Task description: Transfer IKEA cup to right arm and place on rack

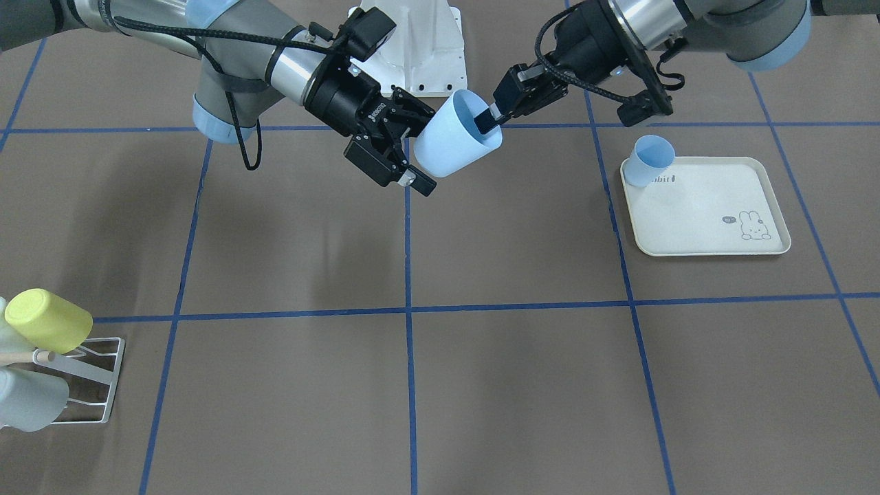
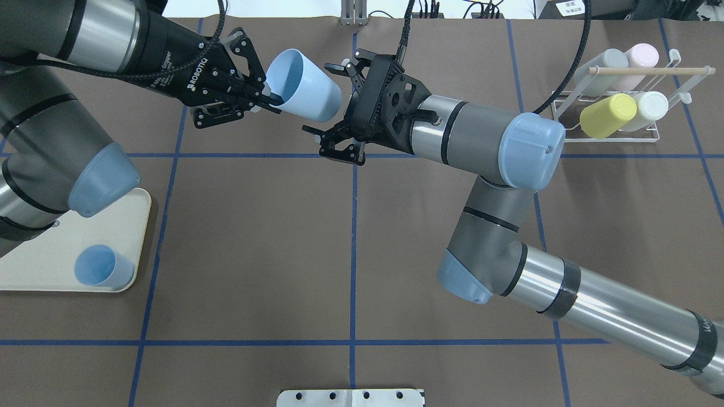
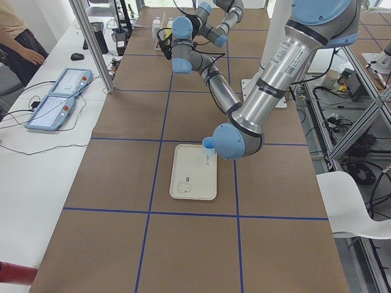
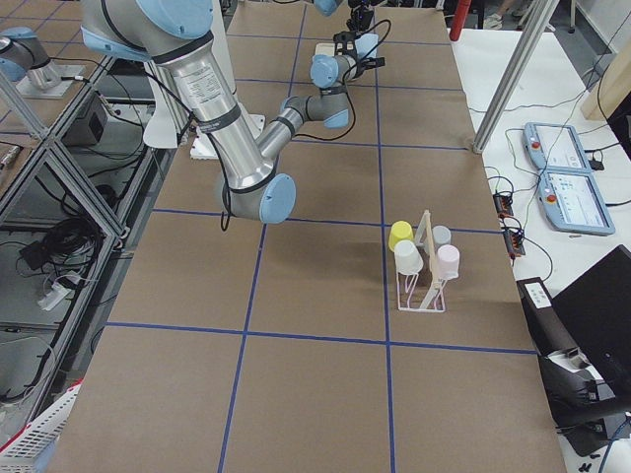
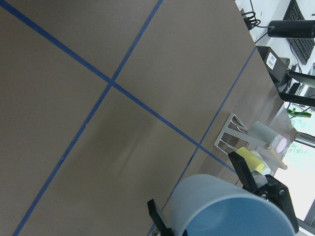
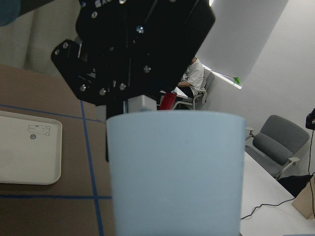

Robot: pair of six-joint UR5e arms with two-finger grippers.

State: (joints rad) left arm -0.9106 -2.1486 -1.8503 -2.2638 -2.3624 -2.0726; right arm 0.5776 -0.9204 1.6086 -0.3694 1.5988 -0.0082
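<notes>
The pale blue IKEA cup [image 1: 454, 141] [image 2: 305, 85] hangs tilted in the air above the table's middle, far side from the robot. My left gripper [image 1: 487, 120] [image 2: 271, 100] is shut on its rim, one finger inside and one outside. The right arm's gripper [image 1: 423, 150] [image 2: 339, 110] stands open at the cup's base end, a finger on either side with gaps showing. In the right wrist view the cup's wall [image 6: 177, 172] fills the centre. The white wire rack [image 2: 616, 135] [image 1: 103, 385] stands at the robot's far right.
The rack holds several cups, among them a yellow one [image 2: 608, 115] and a white one [image 2: 650, 107], under a wooden dowel [image 2: 650, 70]. A cream rabbit-print tray [image 1: 708, 206] [image 2: 56, 265] on the robot's left carries a second blue cup [image 1: 650, 159] [image 2: 102, 265].
</notes>
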